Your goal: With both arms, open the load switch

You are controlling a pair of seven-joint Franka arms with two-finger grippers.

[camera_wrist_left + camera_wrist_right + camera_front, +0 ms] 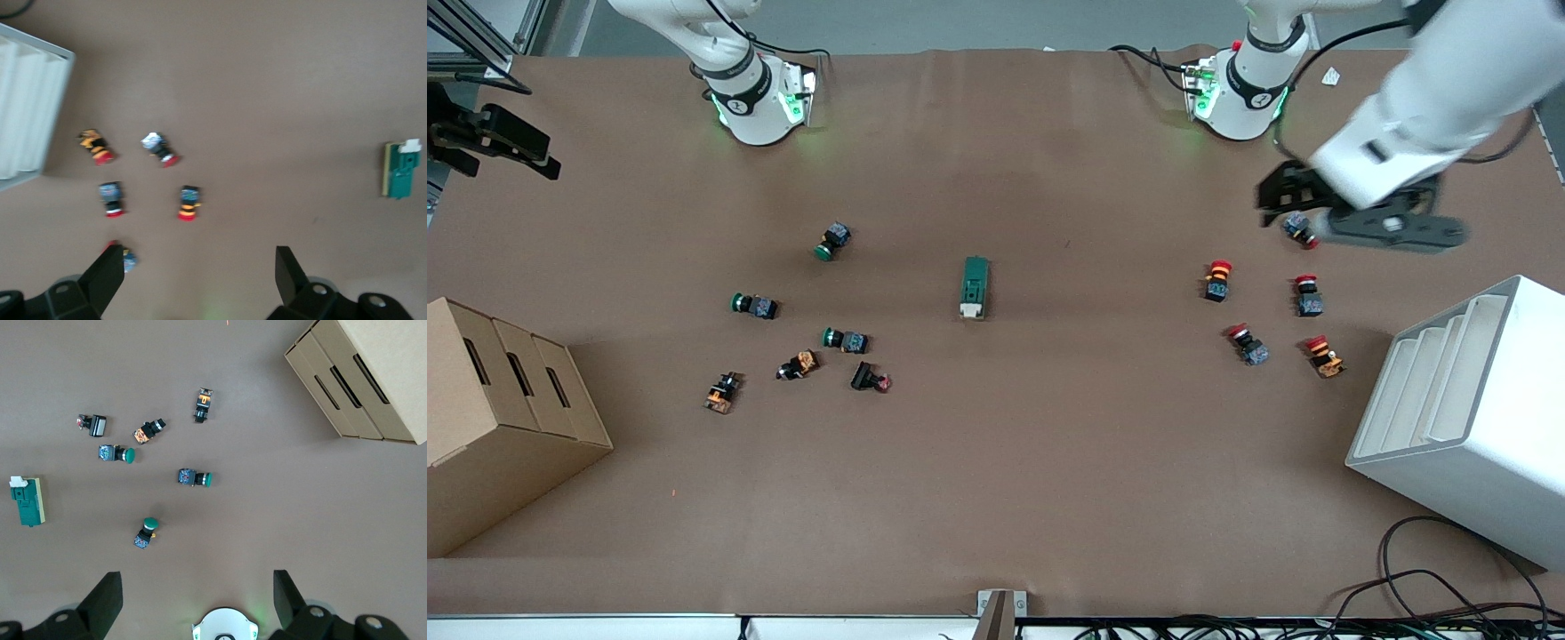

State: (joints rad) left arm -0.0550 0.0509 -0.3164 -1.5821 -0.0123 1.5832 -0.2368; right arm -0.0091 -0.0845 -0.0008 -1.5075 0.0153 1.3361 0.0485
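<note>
The load switch (974, 287) is a dark green block with a white end. It lies flat on the brown table about midway between the two arms, and it also shows in the wrist views (402, 170) (27, 501). My left gripper (1285, 200) hangs open and empty over the table toward the left arm's end, well away from the switch. One of its fingers (107, 273) is over a red push button (1300, 229). My right gripper (198, 593) is open and empty, held high over the right arm's base (225, 625), far from the switch.
Several red-capped push buttons (1218, 280) lie near a white slotted rack (1467, 400) at the left arm's end. Green, orange and black buttons (834, 240) are scattered toward the right arm's end, next to a cardboard box (498, 418). Cables (1432, 587) trail along the near edge.
</note>
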